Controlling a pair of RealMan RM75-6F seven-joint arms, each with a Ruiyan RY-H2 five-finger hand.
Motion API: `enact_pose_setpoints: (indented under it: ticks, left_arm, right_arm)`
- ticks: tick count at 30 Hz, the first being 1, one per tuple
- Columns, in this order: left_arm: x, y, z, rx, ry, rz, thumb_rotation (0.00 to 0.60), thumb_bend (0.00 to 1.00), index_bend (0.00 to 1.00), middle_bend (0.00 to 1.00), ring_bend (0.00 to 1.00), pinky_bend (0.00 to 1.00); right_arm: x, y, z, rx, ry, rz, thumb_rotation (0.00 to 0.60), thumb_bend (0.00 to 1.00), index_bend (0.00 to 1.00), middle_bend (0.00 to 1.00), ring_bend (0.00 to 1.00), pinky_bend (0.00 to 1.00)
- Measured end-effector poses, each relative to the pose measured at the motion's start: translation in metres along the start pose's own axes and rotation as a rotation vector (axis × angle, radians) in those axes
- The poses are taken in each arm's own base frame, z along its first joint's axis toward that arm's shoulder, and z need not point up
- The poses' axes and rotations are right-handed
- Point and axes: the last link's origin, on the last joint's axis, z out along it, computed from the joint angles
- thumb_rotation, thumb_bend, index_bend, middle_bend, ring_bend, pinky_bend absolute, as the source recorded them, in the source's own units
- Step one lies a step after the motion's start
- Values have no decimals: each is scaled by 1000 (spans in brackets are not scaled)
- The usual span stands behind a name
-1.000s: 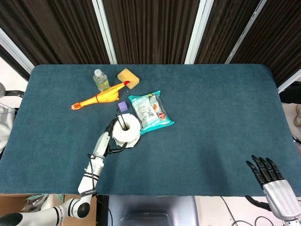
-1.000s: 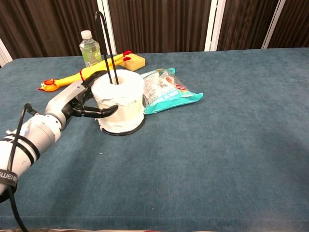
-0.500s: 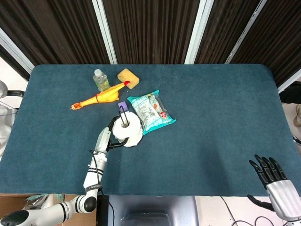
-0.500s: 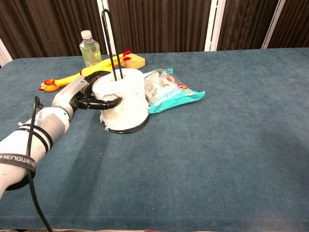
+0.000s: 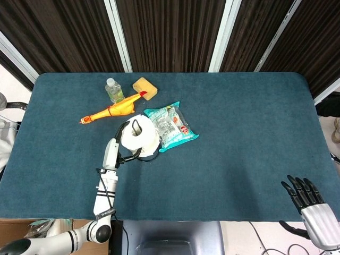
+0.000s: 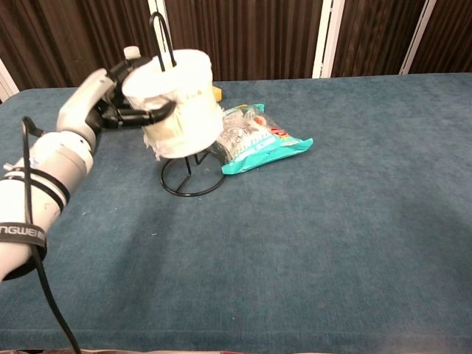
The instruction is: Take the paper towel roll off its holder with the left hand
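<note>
1. The left hand (image 6: 110, 103) grips the paper towel roll (image 6: 175, 99) from its side, dark fingers (image 6: 147, 114) wrapped round the front of the white paper.
2. In the chest view the roll sits high on the holder (image 6: 190, 177), tilted, its bottom clear of the black ring base; the tip of the wire loop (image 6: 158, 29) pokes out just above the roll's top.
3. The head view looks straight down, so there the roll (image 5: 138, 136) covers most of the holder and its height off the base cannot be judged; only a bit of black ring (image 5: 149, 157) shows at its near edge, beside the left hand (image 5: 112, 154).
4. Just past the roll from the left hand lies a teal snack bag (image 6: 262, 140), flat on the table.
5. Beyond the hand, further from the robot, lie a yellow rubber chicken (image 5: 111, 111), a small clear bottle (image 5: 113, 90) and a yellow sponge (image 5: 145, 87). The chest view hides most of these behind the hand and roll.
6. The right hand (image 5: 305, 196) appears only in the head view, far across the table at the near corner, off the edge, fingers spread and holding nothing.
7. The table (image 6: 332, 236) is covered in dark teal cloth; behind it hang dark ribbed curtains (image 5: 170, 32) with pale uprights between them.
</note>
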Motion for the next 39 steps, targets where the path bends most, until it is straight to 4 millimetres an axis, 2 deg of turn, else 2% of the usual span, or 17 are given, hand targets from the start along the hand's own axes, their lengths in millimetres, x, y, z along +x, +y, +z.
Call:
enact_pose_setpoints:
  ticks: [7,14,19,23,28,31,34,37,39]
  left_arm:
    - [33,50,2,-111,71,16,600,742,815,799,837,879]
    - [83,103,4,-201,152,51,600,739,815,798,837,880]
    - [120,114,1,-219,216,92,600,739,815,798,837,879]
    - [153,99,-5,-185,274,142,600,739,815,799,837,879]
    - [168,80,-9,-147,292,177,600,729,815,798,838,879]
    - [174,50,-15,-84,284,212,600,729,815,797,837,879]
    - [173,11,-23,-17,251,244,600,727,817,792,836,879]
    - [163,-27,-34,38,201,273,600,718,817,789,833,879]
    - [148,-48,-40,65,160,289,600,715,817,789,833,879]
  right_arm:
    - [0,0,-1,5,-1,2,600,29,0,0,0,0]
    - [0,-2,-2,11,0,0,600,28,0,0,0,0]
    - [-1,-2,-2,10,2,-1,600,28,0,0,0,0]
    - [-1,-3,-3,12,0,-2,600,29,0,0,0,0]
    - [-1,-3,-3,14,0,-4,600,28,0,0,0,0]
    - [-3,-5,-3,19,-3,-8,600,28,0,0,0,0]
    - [-5,-8,-2,25,-11,-18,600,29,0,0,0,0]
    - [-7,-10,-1,30,-17,-24,600,28,0,0,0,0]
    - [-7,-10,-1,27,-16,-23,600,28,0,0,0,0]
